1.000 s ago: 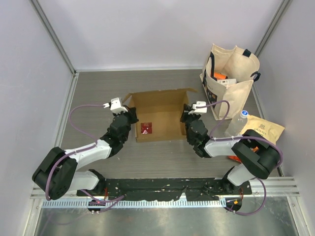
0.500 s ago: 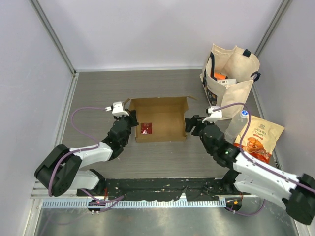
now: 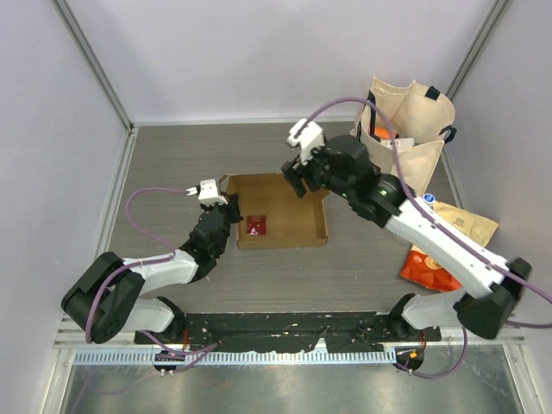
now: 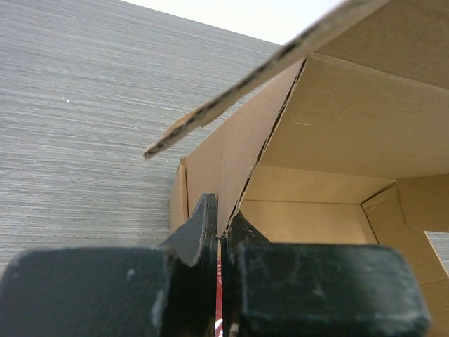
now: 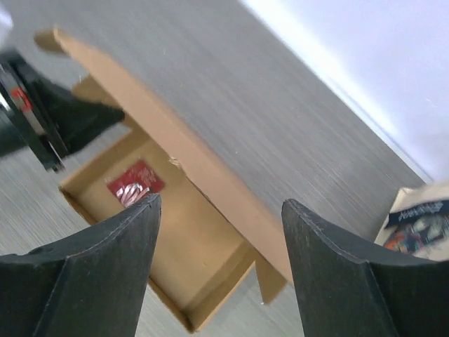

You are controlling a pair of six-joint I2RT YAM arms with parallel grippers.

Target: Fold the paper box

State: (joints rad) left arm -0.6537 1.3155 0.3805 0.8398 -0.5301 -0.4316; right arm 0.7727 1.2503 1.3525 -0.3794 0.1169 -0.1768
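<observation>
The paper box (image 3: 289, 207) is a shallow brown carton lying open-topped in the middle of the table, with a small red packet (image 3: 255, 226) on its floor. My left gripper (image 3: 229, 210) is shut on the box's left wall; in the left wrist view that wall (image 4: 231, 151) runs up from between the closed fingers of the left gripper (image 4: 221, 232). My right gripper (image 3: 297, 178) hangs open above the box's far edge, touching nothing. In the right wrist view the box (image 5: 203, 232) and the red packet (image 5: 135, 184) lie below the spread right gripper (image 5: 221, 210).
A cream tote bag (image 3: 405, 142) stands at the back right. An orange snack bag (image 3: 448, 250) lies on the right, with a bottle cap (image 3: 429, 200) showing beside the right arm. Grey walls close in the table on the left, back and right.
My right gripper opened and let go of the box's right side, then rose and swung over to the box's far edge. The left gripper kept its hold.
</observation>
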